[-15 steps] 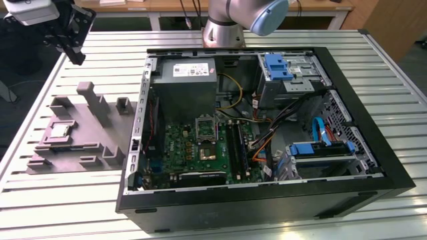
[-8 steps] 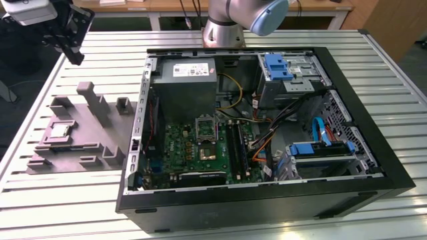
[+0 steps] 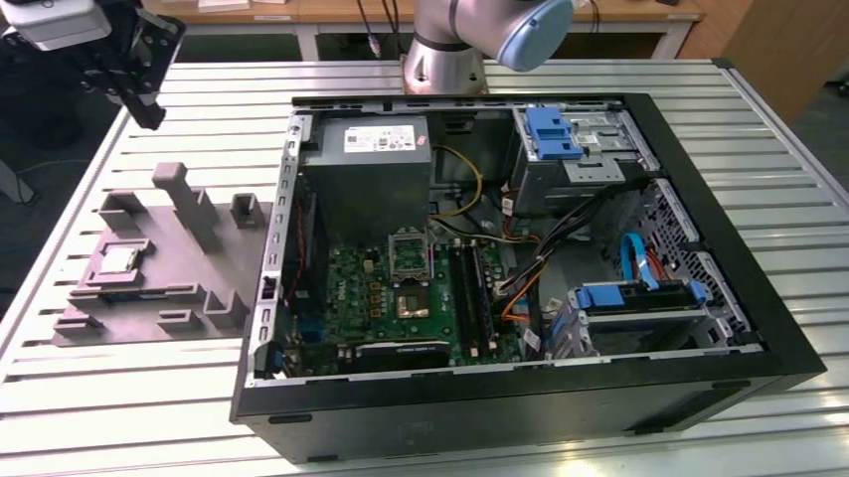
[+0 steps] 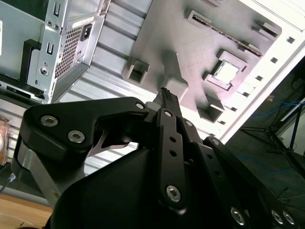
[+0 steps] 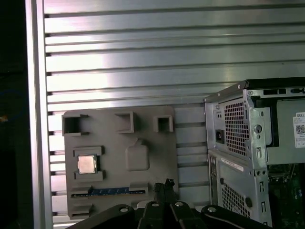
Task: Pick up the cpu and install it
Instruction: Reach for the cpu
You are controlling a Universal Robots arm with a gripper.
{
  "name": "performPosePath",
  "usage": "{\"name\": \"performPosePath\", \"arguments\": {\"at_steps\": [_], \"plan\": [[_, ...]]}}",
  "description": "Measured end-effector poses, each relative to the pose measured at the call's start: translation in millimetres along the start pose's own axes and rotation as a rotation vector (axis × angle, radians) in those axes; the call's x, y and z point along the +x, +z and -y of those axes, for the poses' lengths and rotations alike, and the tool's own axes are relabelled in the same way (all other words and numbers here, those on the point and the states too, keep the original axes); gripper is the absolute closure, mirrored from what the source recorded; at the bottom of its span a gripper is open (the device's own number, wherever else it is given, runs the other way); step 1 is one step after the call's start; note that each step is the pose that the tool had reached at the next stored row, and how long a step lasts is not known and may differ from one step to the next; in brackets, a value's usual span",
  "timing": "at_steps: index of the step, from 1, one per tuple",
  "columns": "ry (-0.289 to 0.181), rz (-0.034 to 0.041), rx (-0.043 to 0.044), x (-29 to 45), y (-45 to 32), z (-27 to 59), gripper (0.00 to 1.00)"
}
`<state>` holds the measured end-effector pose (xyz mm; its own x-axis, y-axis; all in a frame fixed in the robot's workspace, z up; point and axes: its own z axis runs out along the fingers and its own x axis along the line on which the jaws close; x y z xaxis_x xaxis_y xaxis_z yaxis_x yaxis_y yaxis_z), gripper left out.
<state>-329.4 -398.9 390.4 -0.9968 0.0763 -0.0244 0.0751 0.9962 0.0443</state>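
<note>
Slatted metal table (image 5: pixel 143 67): grey tray (image 5: pixel 114 143) near edge holds cpu (image 5: pixel 87 164) in square recess; tool (image 5: pixel 164 187) above, clenched, empty.

A white label (image 3: pixel 385 139) is sitting on the grey power supply (image 3: pixel 372 194) inside the computer case (image 3: pixel 743 298), its print too fine to read. In the first wrist view, that label (image 5: pixel 299 130) is showing a small square code.

Exterior view evenly lit from overhead, table (image 3: pixel 782 199) slats bright and case (image 3: pixel 438 437) interior in shade; both wrist views show hard white glare bands on the slats, blown out along the table edge in the second wrist view.
</note>
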Motion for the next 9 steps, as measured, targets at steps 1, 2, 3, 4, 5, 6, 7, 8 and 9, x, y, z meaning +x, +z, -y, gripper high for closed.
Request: {"name": "performPosePath", "arguments": {"at_steps": [1, 2, 3, 4, 5, 6, 7, 8, 9], "plan": [[0.0, 0.0001, -0.0001, 0.3, 0.0, 0.0, 0.89], [0.0, 0.0, 0.0, 0.6, 0.0, 0.0, 0.89], [0.0, 0.0, 0.0, 0.9, 0.0, 0.1, 0.89], [0.0, 0.0, 0.0, 1.3, 0.0, 0.1, 0.89], [0.0, 0.0, 0.0, 1.7, 0.0, 0.1, 0.89], [0.0, 0.0, 0.0, 2.1, 0.0, 0.2, 0.89], [0.0, 0.0, 0.0, 2.5, 0.0, 0.2, 0.89], [0.0, 0.0, 0.0, 2.9, -0.1, 0.2, 0.89], [0.0, 0.0001, 0.0, 3.2, -0.1, 0.2, 0.89]]}}
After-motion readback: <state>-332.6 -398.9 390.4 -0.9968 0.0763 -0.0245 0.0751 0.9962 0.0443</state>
